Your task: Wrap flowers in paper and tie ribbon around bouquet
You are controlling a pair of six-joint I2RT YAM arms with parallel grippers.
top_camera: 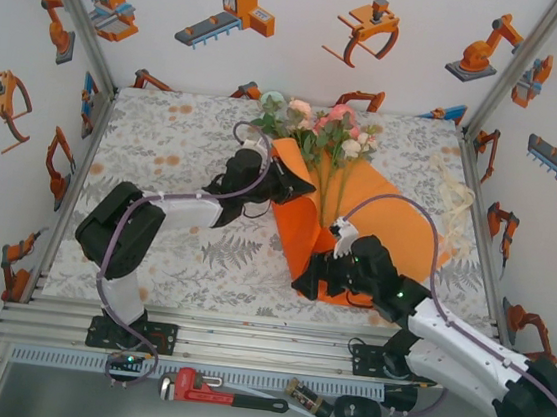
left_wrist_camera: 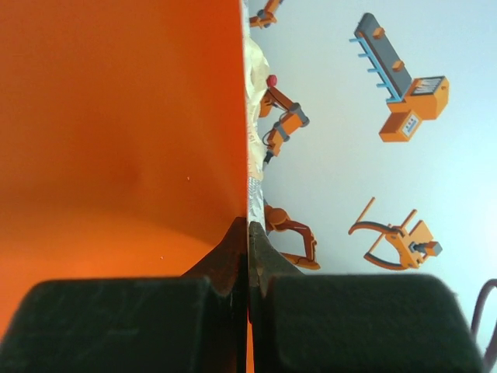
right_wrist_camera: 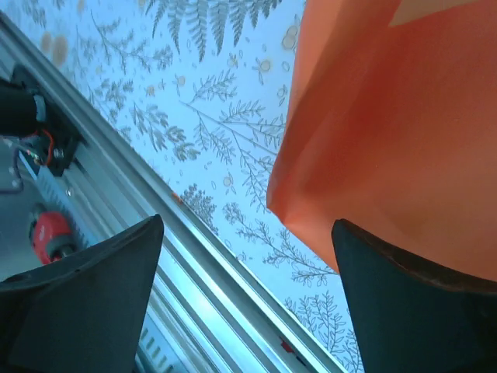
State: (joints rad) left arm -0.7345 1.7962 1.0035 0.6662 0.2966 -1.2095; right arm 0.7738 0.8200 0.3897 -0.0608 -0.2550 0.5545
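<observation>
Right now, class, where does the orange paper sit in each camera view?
Top external: orange paper centre-right on the fern-print tablecloth, under the flowers.
Left wrist: left half, its edge pinched in the shut left pincer.
Right wrist: upper right, above the open right pincer.
Shared landmark: fern-print tablecloth, top and right wrist views.

The paper (top_camera: 395,242) is plain bright orange. The flowers (top_camera: 328,124) are pink, cream and pale blue, with green leaves and stems. The ribbon (top_camera: 456,199) is cream-white. The cloth (top_camera: 185,148) on the bench has grey ferns and small orange dots on white. The walls (top_camera: 304,71) are white with orange-and-grey robot stickers. The left end effector (left_wrist_camera: 248,233) and the right end effector (right_wrist_camera: 248,225) are black. The wrench (top_camera: 203,389) is red.
</observation>
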